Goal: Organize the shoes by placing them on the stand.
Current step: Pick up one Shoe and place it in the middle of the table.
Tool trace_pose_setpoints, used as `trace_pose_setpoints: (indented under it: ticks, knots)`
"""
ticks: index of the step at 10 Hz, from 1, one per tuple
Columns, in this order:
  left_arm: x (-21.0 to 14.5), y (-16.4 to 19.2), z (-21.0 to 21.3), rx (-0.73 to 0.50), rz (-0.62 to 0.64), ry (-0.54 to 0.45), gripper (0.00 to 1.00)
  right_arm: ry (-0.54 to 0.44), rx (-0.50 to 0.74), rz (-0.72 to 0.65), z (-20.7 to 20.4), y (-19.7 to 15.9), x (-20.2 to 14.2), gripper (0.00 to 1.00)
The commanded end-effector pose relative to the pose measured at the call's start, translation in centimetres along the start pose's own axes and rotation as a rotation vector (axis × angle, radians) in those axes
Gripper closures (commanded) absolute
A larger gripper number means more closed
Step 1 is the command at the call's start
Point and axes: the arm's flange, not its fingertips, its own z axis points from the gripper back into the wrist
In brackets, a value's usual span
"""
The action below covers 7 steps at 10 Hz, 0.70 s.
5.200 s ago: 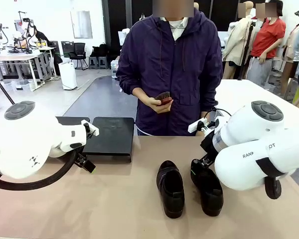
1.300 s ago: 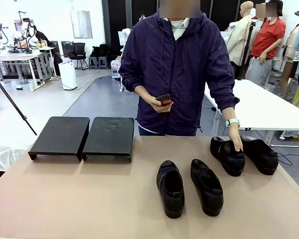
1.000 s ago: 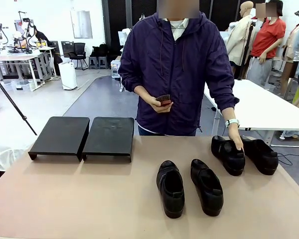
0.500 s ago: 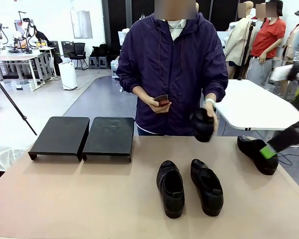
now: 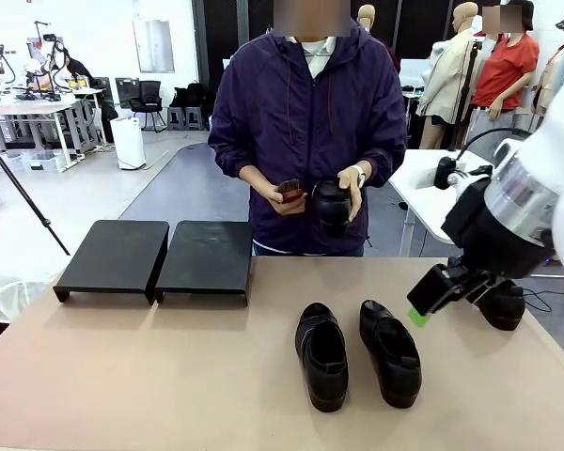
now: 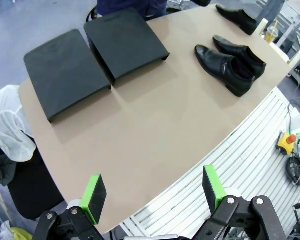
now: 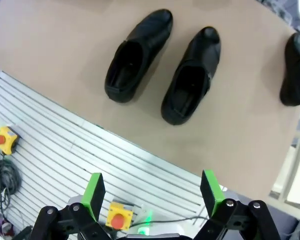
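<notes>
Two black shoes (image 5: 321,355) (image 5: 390,351) lie side by side on the tan table, toes away from me. The person holds a third shoe (image 5: 332,205) at chest height in one hand. The fourth shoe (image 5: 504,306) lies at the table's right edge, partly behind my right arm. The black stand (image 5: 205,256) sits at the back left in two flat sections. My right gripper (image 5: 421,310) hovers open near the right pair, seen from above (image 7: 152,192), holding nothing. From high up, my left gripper (image 6: 154,192) stands open by the table's near edge.
The person's other hand holds a small dark-red object (image 5: 288,191). In the wrist views, white slatted flooring and yellow emergency-stop boxes (image 7: 117,217) (image 6: 289,141) lie beside the table. A cup with a straw (image 6: 271,35) stands beyond the table's edge.
The person has lifted one shoe from the table's right side up to the chest. My right arm has swung in from the right, in front of the remaining far-right shoe.
</notes>
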Motion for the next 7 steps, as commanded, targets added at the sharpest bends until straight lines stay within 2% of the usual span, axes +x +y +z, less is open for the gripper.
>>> trace_pose_setpoints:
  ticks: [1, 2, 5, 7]
  knots:
    - [-0.1, -0.2, 0.1, -0.011, 0.006, -0.008, 0.00, -0.022, 0.016, -0.041, 1.4, -0.9, 0.5, 0.00]
    - [-0.1, -0.2, 0.1, -0.011, 0.006, -0.008, 0.00, -0.044, 0.004, -0.081, 2.5, -2.3, 0.0, 0.00]
    - [-0.1, -0.2, 0.1, -0.011, 0.006, -0.008, 0.00, -0.136, 0.037, -0.311, 7.0, -9.7, -2.8, 0.00]
    - [-0.1, -0.2, 0.1, -0.011, 0.006, -0.008, 0.00, -0.146, 0.006, -0.422, 7.9, -12.7, -4.4, 0.00]
